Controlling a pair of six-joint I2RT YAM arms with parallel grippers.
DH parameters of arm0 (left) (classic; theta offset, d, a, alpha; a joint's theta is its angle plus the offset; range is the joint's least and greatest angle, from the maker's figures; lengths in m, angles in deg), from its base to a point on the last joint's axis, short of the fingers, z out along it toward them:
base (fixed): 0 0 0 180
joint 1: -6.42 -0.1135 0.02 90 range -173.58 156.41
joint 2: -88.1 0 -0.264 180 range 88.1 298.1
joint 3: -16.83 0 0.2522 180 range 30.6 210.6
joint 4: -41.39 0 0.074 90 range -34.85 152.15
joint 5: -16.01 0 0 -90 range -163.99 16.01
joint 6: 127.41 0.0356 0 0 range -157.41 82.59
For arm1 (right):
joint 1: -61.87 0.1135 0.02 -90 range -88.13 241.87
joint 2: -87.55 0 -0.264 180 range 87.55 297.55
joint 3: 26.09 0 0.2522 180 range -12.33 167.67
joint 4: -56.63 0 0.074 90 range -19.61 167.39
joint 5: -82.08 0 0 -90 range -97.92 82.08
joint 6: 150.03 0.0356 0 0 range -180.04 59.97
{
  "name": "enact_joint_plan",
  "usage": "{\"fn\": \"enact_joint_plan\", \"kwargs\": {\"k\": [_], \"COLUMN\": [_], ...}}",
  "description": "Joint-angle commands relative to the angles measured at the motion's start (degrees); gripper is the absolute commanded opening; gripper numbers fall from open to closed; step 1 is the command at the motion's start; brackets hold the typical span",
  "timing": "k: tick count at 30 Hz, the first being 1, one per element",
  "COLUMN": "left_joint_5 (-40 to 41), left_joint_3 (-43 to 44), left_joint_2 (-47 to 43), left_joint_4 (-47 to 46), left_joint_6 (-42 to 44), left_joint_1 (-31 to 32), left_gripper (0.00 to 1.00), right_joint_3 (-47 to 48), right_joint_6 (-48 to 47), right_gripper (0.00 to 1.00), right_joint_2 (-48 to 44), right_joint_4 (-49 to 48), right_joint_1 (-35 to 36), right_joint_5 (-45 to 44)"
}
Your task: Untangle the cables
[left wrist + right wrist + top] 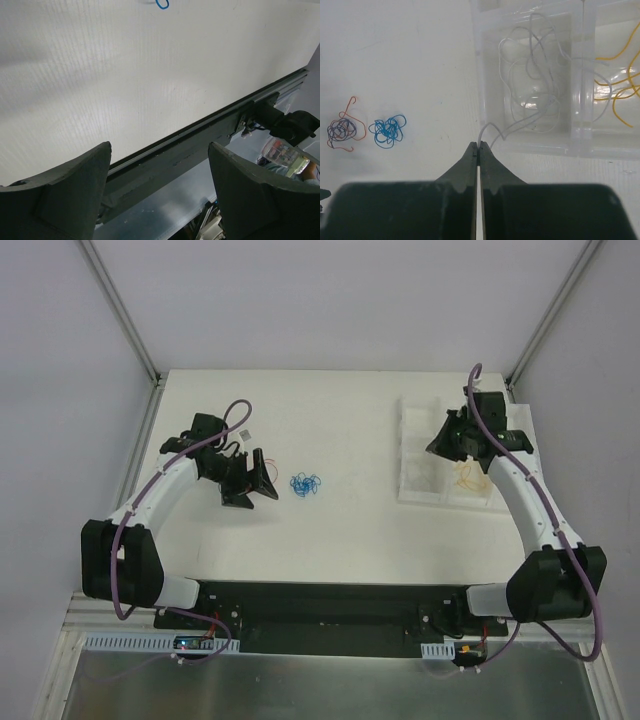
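Two robot arms at a white table (350, 530), seen from above and from each wrist. The left gripper (160, 150) hangs over bare tabletop with its jaws spread wide and nothing between them. In the overhead view a blue cable bundle (305, 484) lies loose on the table just at 3 o'clock from that gripper, apart from it. The right wrist camera shows the same blue tangle beside a red-and-dark cable bundle (342, 131), which sits close at its 9 o'clock, the two not touching.

At 3 o'clock on the table stands a clear compartment tray (477, 75). Its near-left compartment holds loops of white wire (535, 85); the compartment at 3 o'clock from it holds yellow wires (620, 80). The right gripper (479, 146) is high above the tray's left compartments, jaws pressed together, with the white wire rising from the tray up to the fingertips, where it looks pinched. A black mounting rail (200, 135) runs along the table's near edge.
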Motion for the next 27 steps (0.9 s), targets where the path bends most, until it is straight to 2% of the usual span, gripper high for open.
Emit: {"fn": "enact_joint_plan", "kwargs": {"k": [1,4,10,16,21,22,25,27], "left_joint_5": [-0.51,0.19,2.12,2.31,4.15,4.15,3.71,3.36], "left_joint_3": [1.54,1.10,2.85,2.85,2.24,2.41,4.34,5.92], "left_joint_2": [-1.12,-0.69,-1.39,-1.57,-2.18,-1.75,0.10,0.72], "left_joint_4": [1.46,1.29,1.20,1.29,0.94,0.67,0.67,0.67], "left_joint_6": [0.74,0.30,-1.19,-1.98,-3.21,-3.39,-3.30,-3.65], "left_joint_1": [0.63,1.16,2.74,3.88,5.20,5.55,6.69,7.31], "left_gripper": [0.78,0.78,0.78,0.77,0.78,0.77,0.78,0.78], "right_joint_3": [0.68,4.89,8.68,8.86,11.13,11.58,13.34,14.83], "right_joint_6": [2.22,-0.24,-1.83,-3.50,-5.34,-5.95,-6.66,-7.01], "right_gripper": [0.00,0.00,0.00,0.00,0.02,0.06,0.32,0.46], "right_joint_2": [4.16,10.04,22.52,28.07,32.12,31.95,28.36,25.37], "right_joint_4": [-3.26,-0.18,-0.87,-0.53,3.51,4.65,8.42,11.33], "right_joint_1": [-0.68,-0.68,-0.68,-0.33,0.20,0.38,0.29,0.29], "right_joint_5": [-3.76,-6.60,-2.39,-1.25,4.90,5.43,4.30,2.99]}}
